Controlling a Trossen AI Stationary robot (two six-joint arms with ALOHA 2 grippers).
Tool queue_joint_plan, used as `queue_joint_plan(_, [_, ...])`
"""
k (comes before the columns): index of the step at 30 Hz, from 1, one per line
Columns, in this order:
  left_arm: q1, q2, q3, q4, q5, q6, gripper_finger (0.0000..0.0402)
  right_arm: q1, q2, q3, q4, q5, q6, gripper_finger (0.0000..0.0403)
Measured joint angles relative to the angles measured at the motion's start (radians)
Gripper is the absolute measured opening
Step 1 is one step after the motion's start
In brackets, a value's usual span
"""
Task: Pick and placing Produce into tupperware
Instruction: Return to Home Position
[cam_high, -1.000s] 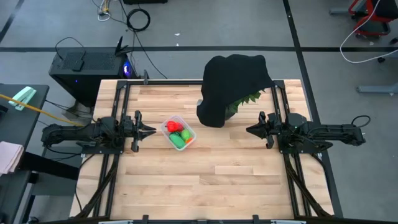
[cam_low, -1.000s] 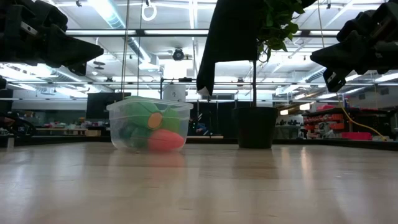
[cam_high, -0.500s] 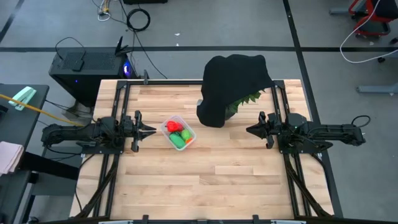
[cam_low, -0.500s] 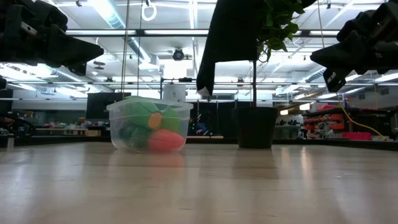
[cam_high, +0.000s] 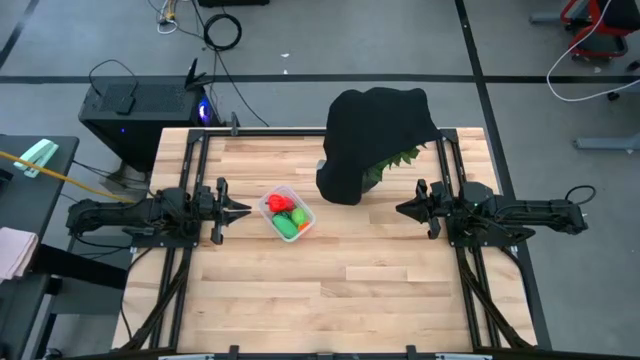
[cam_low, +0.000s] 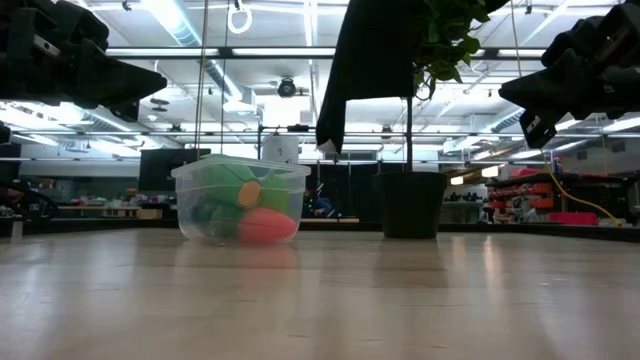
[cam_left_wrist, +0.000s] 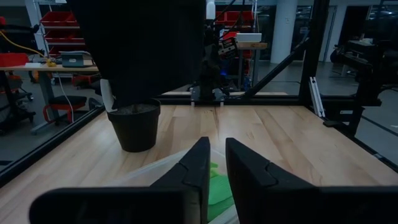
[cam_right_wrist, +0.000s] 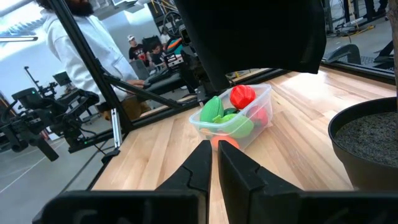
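Tabletop (cam_high: 380, 290) of pale wood, tupperware (cam_low: 200, 175), grey floor (cam_high: 560, 60)

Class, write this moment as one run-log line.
left hand slightly open, raised beside tupperware | right hand shut, raised near potted plant | produce inside tupperware

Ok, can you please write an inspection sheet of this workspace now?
Surface: wooden table, nothing spilled.
Job's things: produce inside the tupperware, none loose.
Clutter: plant under black cloth, apart from the tupperware.
Grippers: left gripper and right gripper raised at the table's sides, empty.
Cables: cables on the floor beyond the table.
Surroundings: computer tower beside the table; person behind.
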Motion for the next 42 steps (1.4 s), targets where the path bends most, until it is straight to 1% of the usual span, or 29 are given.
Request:
queue_joint_plan(5, [0.000,0.000,0.000,0.000,0.000,0.000,0.0061,0.000,0.000,0.000,0.000,0.000,0.000,0.0034])
queue_joint_plan(13, [0.000,0.000,0.000,0.000,0.000,0.000,0.0053,0.000,0.000,0.000,0.000,0.000,0.000,0.0034])
queue_joint_plan(24, [0.000,0.000,0.000,0.000,0.000,0.000,0.0062,0.000,0.000,0.000,0.000,0.000,0.000,0.0034])
queue_joint_plan(35, [0.000,0.000,0.000,0.000,0.000,0.000,0.0051,0.000,0.000,0.000,0.000,0.000,0.000,0.0034])
queue_joint_plan(42, [0.000,0.000,0.000,0.000,0.000,0.000,0.0059,0.000,0.000,0.000,0.000,0.000,0.000,0.0034])
